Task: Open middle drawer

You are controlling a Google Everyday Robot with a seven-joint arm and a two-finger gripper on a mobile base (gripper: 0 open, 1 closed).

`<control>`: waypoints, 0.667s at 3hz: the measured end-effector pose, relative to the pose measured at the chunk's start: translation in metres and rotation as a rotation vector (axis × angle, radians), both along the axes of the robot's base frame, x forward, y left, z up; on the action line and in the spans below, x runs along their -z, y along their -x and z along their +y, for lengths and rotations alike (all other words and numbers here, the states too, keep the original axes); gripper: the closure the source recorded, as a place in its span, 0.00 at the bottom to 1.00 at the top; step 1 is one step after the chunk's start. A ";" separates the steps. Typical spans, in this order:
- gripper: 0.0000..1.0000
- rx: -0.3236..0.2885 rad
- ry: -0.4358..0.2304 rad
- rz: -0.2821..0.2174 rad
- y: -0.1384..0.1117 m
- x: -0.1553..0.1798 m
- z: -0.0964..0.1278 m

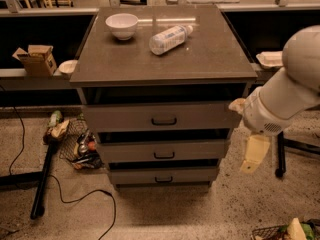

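The middle drawer point(200, 150) is the second of three grey fronts in the cabinet point(235, 91), and we see it straight on, near the centre of the view. Its small black handle point(164, 155) sits at mid-front with nothing on it. There is a dark strip of shadow above the front, and as far as we can see the drawer looks closed.

Above it is the top drawer point(120, 118), just under the tabletop point(210, 59). Below it is the bottom drawer point(135, 176), nearest the floor.

The gripper point(253, 159) hangs off the right end of the middle drawer's front, at about that drawer's height. It is well clear of the handle and touches nothing we can make out. One pale, cream-coloured piece points down at the floor, and the jaws are wide open. The white arm point(292, 91) comes in behind it from the right edge.

Up on the tabletop a white bowl point(122, 25) stands at the back left. A plastic bottle point(169, 38) lies on its side to the right of the bowl, apart from it.

To the left, a cardboard box point(37, 59) and a small white dish point(67, 66) sit on a ledge. Below them a wire basket point(80, 145) of odds and ends rests on the floor beside the cabinet, and a black cable point(75, 200) loops across the speckled floor. On the right a white tray point(272, 59) sits on a ledge behind the arm.
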State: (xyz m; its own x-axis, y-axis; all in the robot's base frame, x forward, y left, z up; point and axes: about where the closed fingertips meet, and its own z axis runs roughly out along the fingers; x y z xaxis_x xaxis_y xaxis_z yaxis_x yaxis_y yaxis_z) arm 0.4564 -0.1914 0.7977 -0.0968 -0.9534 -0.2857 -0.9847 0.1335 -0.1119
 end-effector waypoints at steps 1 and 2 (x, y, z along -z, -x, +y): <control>0.00 -0.052 -0.085 -0.029 -0.012 0.064 0.021; 0.00 -0.053 -0.085 -0.028 -0.012 0.064 0.021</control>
